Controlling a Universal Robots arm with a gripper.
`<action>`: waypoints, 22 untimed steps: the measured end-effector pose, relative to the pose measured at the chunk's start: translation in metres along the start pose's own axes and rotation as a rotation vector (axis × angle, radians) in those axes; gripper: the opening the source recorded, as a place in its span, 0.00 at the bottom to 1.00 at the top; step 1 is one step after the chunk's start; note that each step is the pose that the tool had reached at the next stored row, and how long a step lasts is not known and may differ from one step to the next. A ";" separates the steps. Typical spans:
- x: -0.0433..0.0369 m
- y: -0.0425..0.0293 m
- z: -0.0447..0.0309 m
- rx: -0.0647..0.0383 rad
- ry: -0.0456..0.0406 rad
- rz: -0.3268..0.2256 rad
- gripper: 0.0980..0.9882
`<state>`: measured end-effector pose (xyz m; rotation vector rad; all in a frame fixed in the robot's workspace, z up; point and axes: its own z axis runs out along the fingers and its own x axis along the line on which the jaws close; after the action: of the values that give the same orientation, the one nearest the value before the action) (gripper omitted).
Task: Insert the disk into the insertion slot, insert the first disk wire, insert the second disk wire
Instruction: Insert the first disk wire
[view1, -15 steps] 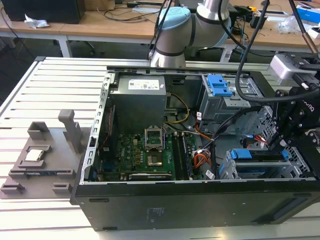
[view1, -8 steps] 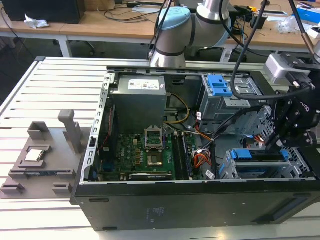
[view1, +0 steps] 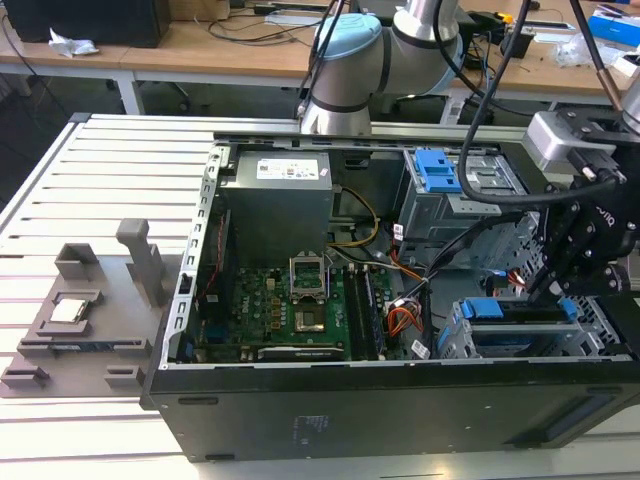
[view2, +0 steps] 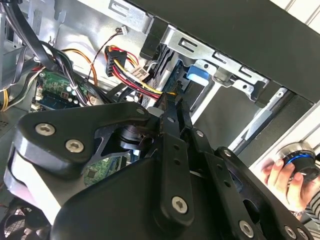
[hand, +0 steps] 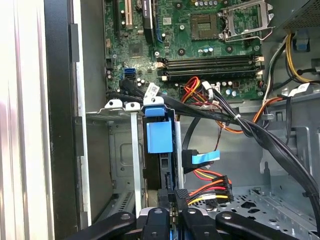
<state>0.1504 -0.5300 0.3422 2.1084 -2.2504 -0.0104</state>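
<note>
The disk (view1: 515, 335), in its blue carrier, sits inside the insertion slot (view1: 455, 345), a silver cage in the case's corner on the exterior view's right. In the first wrist view I see the disk (hand: 159, 136) edge-on between the cage's rails (hand: 120, 150). My gripper (hand: 172, 210) hangs right at the disk's end, fingers close together on a black plug (hand: 181, 194) with red, yellow and orange wires. Those wires (view2: 135, 77) run to my gripper (view2: 167, 100) in the second wrist view. A blue flat data wire (hand: 205, 158) lies loose beside the disk. In the exterior view my gripper (view1: 555, 285) hovers over the cage.
The motherboard (view1: 290, 310) and power supply (view1: 275, 200) fill the case's left half in the exterior view. A taller grey cage with a blue tab (view1: 440, 175) stands behind the slot. Black cable bundles (hand: 260, 135) cross near my gripper. A person's hand (view2: 285, 180) holds a round knob outside the case.
</note>
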 end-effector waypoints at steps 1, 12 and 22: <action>0.0000 0.0000 0.0006 0.000 0.0002 -0.001 0.07; -0.0012 -0.0030 0.0052 0.001 0.0007 -0.019 0.07; -0.0009 -0.0025 -0.0058 0.001 0.0008 -0.019 0.16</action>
<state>0.1533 -0.5291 0.3479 2.1299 -2.2300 -0.0097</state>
